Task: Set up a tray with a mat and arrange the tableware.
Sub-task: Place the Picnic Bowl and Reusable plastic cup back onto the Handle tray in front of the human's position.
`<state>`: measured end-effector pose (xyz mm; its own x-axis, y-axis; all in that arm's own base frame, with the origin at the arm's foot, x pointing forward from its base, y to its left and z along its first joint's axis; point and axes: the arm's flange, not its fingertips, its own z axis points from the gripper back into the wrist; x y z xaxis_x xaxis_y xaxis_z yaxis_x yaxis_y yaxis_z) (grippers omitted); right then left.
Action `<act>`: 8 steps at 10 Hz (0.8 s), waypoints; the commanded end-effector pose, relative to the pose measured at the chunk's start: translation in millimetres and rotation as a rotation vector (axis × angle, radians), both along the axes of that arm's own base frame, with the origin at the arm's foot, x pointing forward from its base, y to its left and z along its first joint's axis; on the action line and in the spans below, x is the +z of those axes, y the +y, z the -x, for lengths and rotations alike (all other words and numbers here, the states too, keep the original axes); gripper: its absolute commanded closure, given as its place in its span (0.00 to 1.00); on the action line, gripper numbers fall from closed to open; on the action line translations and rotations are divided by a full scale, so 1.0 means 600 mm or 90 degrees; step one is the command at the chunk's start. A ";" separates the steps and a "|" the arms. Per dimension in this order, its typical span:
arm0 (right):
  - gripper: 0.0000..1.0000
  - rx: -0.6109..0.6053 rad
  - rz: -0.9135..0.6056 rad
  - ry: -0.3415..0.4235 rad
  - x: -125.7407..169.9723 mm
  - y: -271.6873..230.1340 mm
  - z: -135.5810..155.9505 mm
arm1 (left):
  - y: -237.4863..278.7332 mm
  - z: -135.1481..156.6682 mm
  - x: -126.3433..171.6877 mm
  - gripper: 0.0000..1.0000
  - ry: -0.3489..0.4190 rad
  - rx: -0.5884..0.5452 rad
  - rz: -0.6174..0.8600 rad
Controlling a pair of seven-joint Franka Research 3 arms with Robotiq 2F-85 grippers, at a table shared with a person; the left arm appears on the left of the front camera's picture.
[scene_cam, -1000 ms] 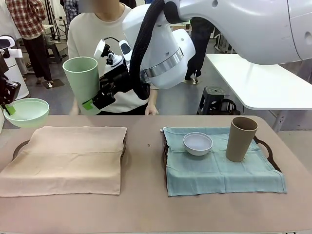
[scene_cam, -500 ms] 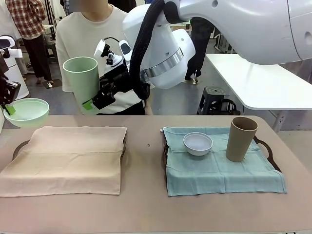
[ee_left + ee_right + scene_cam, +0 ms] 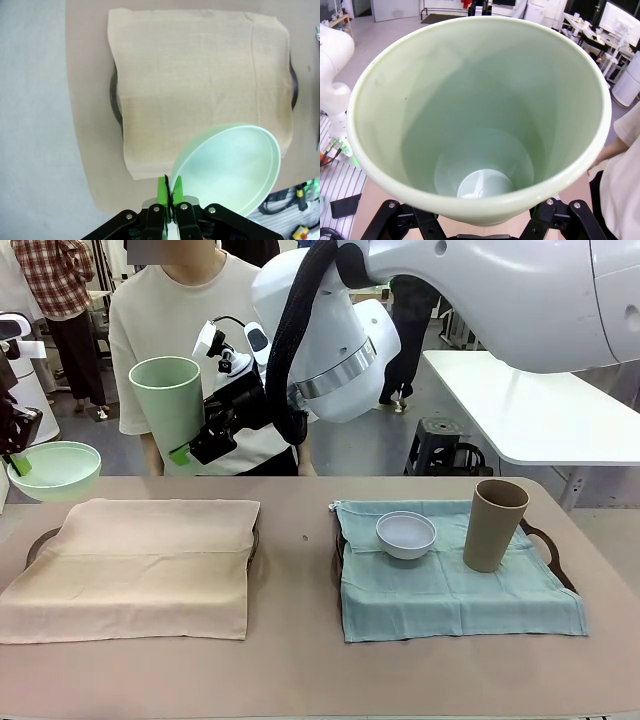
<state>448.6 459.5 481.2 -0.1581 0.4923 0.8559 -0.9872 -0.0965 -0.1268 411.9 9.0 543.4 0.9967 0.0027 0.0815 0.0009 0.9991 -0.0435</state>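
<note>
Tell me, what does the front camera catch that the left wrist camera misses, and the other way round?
Front alone: the right gripper holding the green tumbler aloft, the blue mat with white bowl and brown tumbler, and the person.
Left wrist alone: the left gripper pinching the bowl's rim, seen from above.
Both: the green bowl and the beige mat over its tray.

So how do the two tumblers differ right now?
The mint green tumbler is held in the air by the right claw, above the table's far edge; the tan-brown tumbler stands on the teal mat of the right tray. The green one leans slightly; the brown one stands upright. Both are tall, handleless, open end up, and the green one is empty.
</note>
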 end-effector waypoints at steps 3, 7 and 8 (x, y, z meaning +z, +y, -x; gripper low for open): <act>0.20 0.026 -0.031 0.039 -0.050 -0.002 -0.030 | 0.009 -0.020 -0.033 0.96 0.016 -0.023 0.010; 0.20 0.044 -0.054 0.066 -0.139 0.018 -0.046 | 0.016 -0.053 -0.113 0.96 0.025 -0.032 0.036; 0.20 0.053 -0.047 0.078 -0.162 0.025 -0.046 | 0.020 -0.062 -0.135 0.96 0.020 -0.037 0.055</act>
